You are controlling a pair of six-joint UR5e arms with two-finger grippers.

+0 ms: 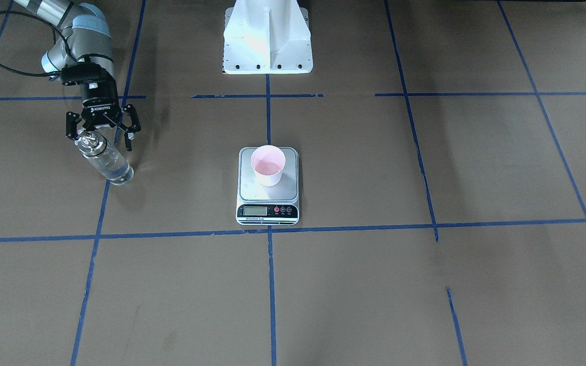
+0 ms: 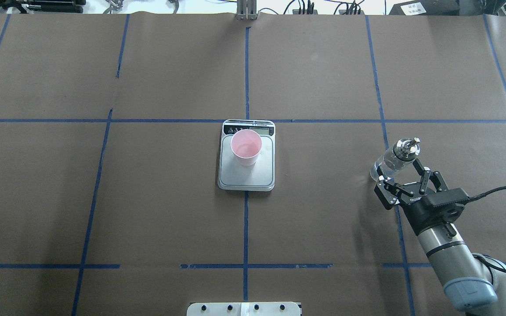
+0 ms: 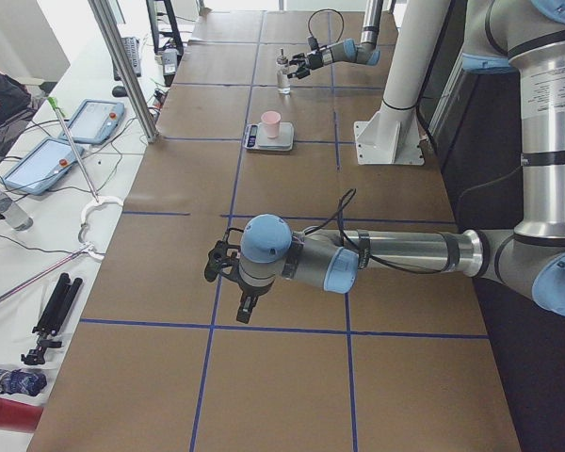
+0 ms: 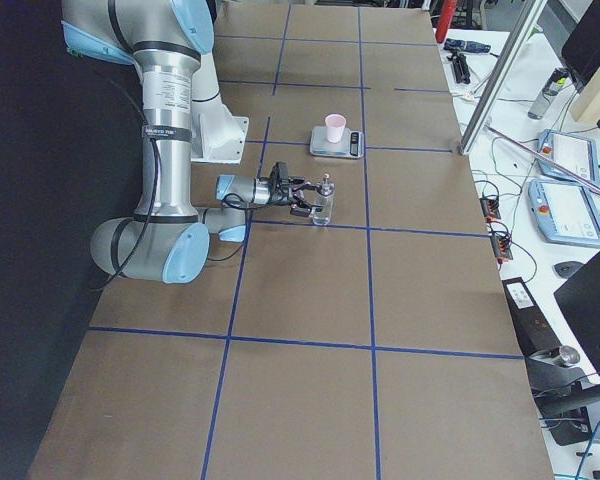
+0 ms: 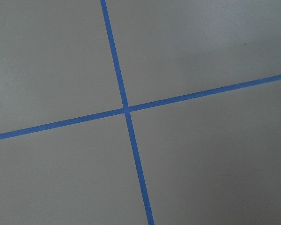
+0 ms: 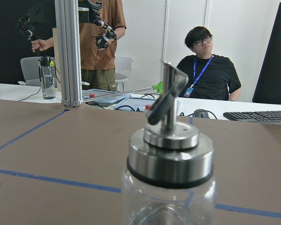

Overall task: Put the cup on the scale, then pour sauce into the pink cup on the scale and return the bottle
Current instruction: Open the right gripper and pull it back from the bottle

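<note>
The pink cup (image 1: 267, 165) stands upright on the silver platform of the scale (image 1: 267, 211), also seen from overhead as the cup (image 2: 246, 147) on the scale (image 2: 246, 177). The clear glass bottle (image 1: 105, 160) with its silver pour spout stands on the table on the robot's right, holding clear sauce. My right gripper (image 1: 102, 140) is open, level with the bottle's neck on the robot's side, fingers spread and not touching it. The right wrist view fills with the bottle cap (image 6: 171, 150). My left gripper (image 3: 228, 278) hangs high over bare table; I cannot tell whether it is open or shut.
The white robot base (image 1: 267, 40) stands behind the scale. Blue tape lines (image 5: 126, 110) grid the brown table. Beyond the table's far edge are a metal post (image 6: 68, 51), two people (image 6: 203, 65) and desks with tablets (image 3: 94, 118).
</note>
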